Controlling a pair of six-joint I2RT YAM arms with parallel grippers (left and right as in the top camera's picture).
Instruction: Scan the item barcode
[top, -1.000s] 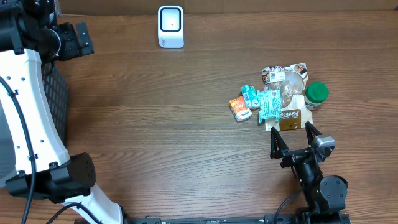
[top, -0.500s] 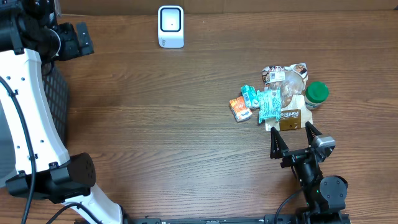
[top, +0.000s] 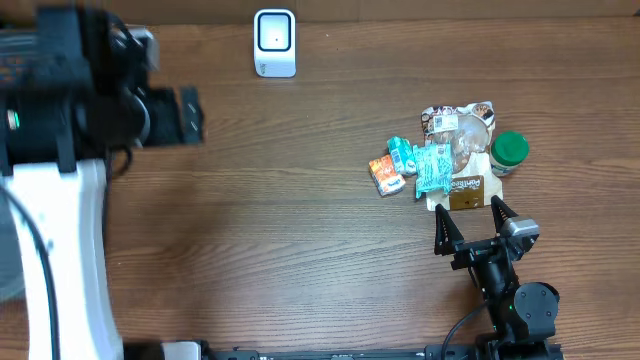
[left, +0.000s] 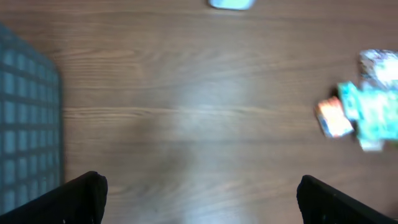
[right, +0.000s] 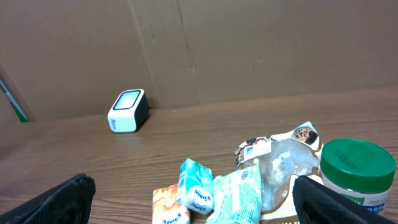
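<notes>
The white barcode scanner (top: 274, 42) stands at the table's far edge and shows in the right wrist view as the scanner (right: 129, 111). A pile of items lies at the right: an orange tissue pack (top: 384, 175), a teal tissue pack (top: 402, 155), a teal pouch (top: 433, 168), a clear bag (top: 460, 135), a brown package (top: 466, 190) and a green-lidded jar (top: 509, 152). My right gripper (top: 468, 212) is open just in front of the pile, holding nothing. My left gripper (left: 202, 202) is open above bare wood at the left, far from the pile.
A dark mesh basket (left: 28, 124) sits at the table's left edge. A cardboard wall (right: 249, 43) closes off the back. The left arm (top: 70, 130) is blurred over the upper left of the table.
The left arm has swung to the right over the table and is blurred with motion. The right arm and the pile have not moved.
</notes>
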